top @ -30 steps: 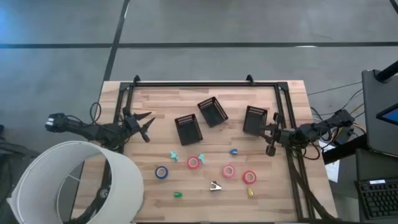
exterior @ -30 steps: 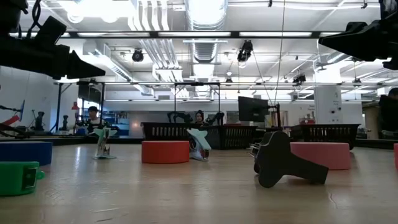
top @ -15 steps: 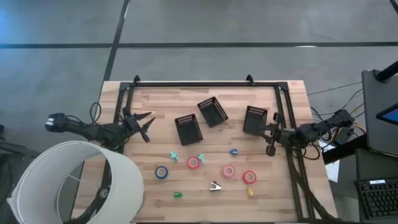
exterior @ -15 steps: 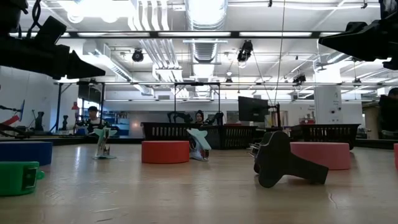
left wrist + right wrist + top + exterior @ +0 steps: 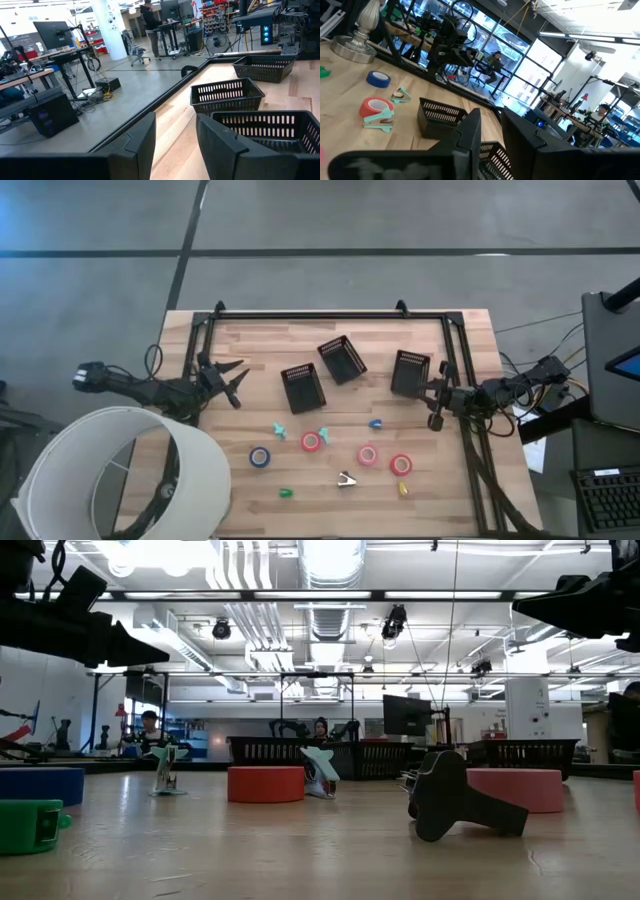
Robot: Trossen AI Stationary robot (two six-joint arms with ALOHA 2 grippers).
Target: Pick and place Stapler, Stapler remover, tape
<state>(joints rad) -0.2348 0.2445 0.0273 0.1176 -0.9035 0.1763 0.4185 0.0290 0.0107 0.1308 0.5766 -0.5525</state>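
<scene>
High view showed the left tool point(image 5: 232, 383) hanging released, fingers spread, over the left part of the wooden surface point(image 5: 260, 340), with the right tool point(image 5: 436, 402) at the right edge, its fingers parted by a narrow gap in its own wrist view. Between the two tools sat three black mesh bins point(image 5: 303, 387), the rightmost just beside the right tool. Nearer the front edge than both tools lay the tape, all small hollow rings lying flat: a blue roll point(image 5: 260, 457) closest to the left tool's side, a red roll point(image 5: 311, 442), a pink roll point(image 5: 367, 455) and another red roll point(image 5: 401, 465) nearest the right tool's side. Two pale teal staple removers point(image 5: 279, 429) lay just beside the first red roll, and a dark staple remover rested in front of the pink one. Low view showed that dark staple remover tilted on its side.
</scene>
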